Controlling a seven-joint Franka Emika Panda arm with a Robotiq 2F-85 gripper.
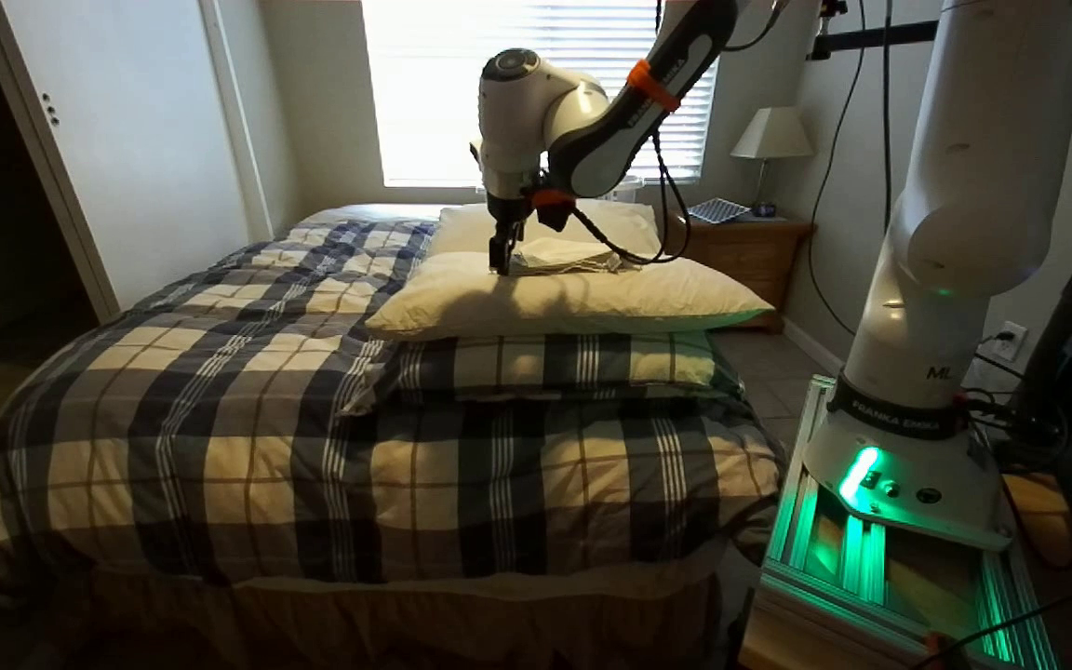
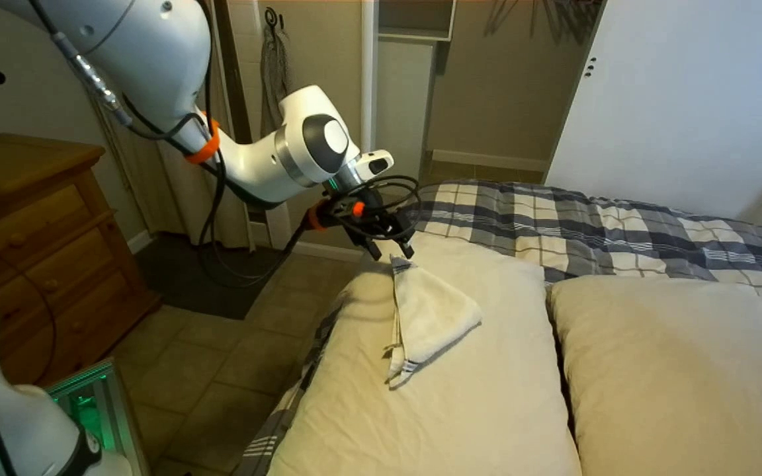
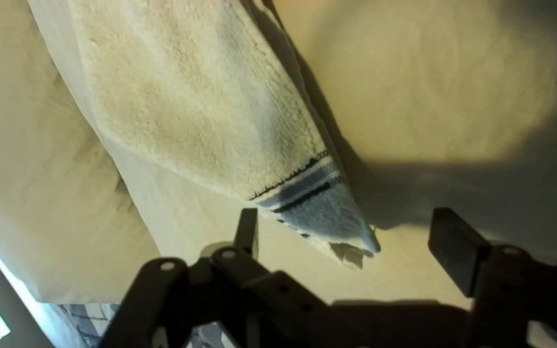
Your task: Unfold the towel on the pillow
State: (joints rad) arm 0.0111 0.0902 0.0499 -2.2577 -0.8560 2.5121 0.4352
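The towel (image 2: 430, 307) is a cream cloth folded into a rough triangle, lying on the cream pillow (image 2: 487, 403). In an exterior view it shows as a low folded pile (image 1: 559, 253) on top of the pillow (image 1: 582, 298). In the wrist view the towel (image 3: 186, 96) narrows to a tip with dark and blue-grey stripes. My gripper (image 3: 348, 241) is open, with the striped tip between its two spread fingers and touching neither. In the exterior views the gripper (image 2: 392, 251) (image 1: 502, 256) points down at the towel's narrow end, close above the pillow.
A further cream pillow (image 2: 672, 370) lies beside this one. Below is a plaid bedcover (image 1: 266, 372) and a plaid pillow (image 1: 545, 363). A wooden nightstand with a lamp (image 1: 773, 135) stands by the window. A wooden dresser (image 2: 43, 244) stands near the robot. Cables loop around the wrist.
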